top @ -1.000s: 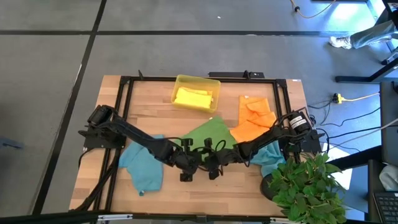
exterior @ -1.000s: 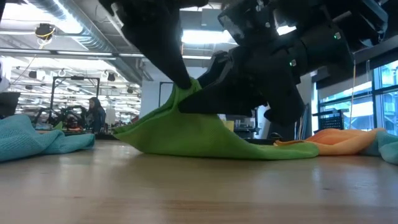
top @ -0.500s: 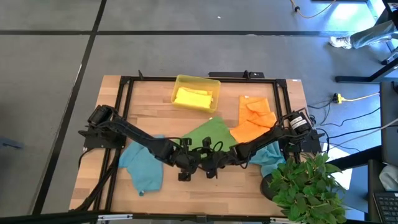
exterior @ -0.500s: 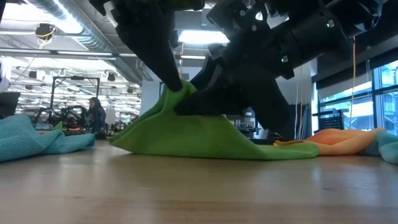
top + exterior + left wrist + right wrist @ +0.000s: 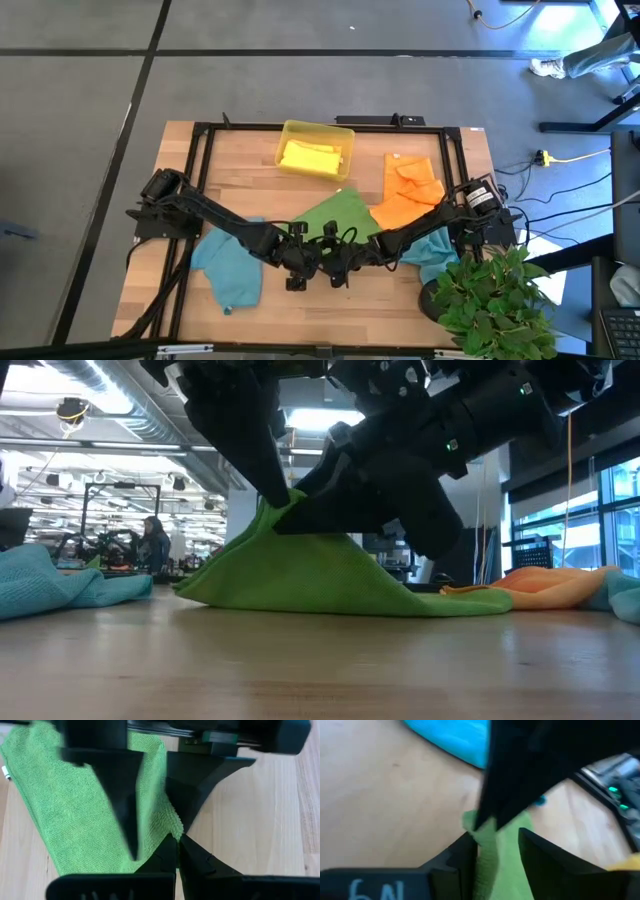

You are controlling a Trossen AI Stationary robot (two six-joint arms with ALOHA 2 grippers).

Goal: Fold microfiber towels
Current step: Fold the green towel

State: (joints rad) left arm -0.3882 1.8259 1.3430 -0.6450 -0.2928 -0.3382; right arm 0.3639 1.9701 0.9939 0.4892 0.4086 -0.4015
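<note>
The green towel [image 5: 338, 213] lies at mid-table with its far part flat on the wood and its near end raised into a peak [image 5: 275, 510]. My left gripper [image 5: 177, 842] is shut on that peak. My right gripper [image 5: 496, 851] comes in from the right, open, one finger on each side of the raised green cloth [image 5: 497, 845] beside the left gripper. An orange towel [image 5: 410, 192] lies to the right. One teal towel [image 5: 230, 268] is on the left and another teal towel [image 5: 435, 250] is on the right. A yellow towel [image 5: 310, 157] sits in the tray. My left gripper pinches the green towel's near edge [image 5: 172, 827] between its two fingertips, slanting down from above and from the table's left. That end is lifted clear and slopes down, while the far part stays on the table. One layer or several, I cannot tell. My right gripper's fingers [image 5: 465, 855] flank the raised cloth; I cannot tell whether they touch it.
The yellow plastic tray [image 5: 288, 132] stands at the far middle. A black frame [image 5: 205, 150] runs around the tabletop. A potted plant [image 5: 490, 300] crowds the near right corner. Bare wood [image 5: 330, 310] shows along the near edge.
The green towel's raised peak has shifted a little toward the table's left with my left gripper still shut on it, and its slope is steeper. My right gripper has tipped at the peak, its body rising a little.
</note>
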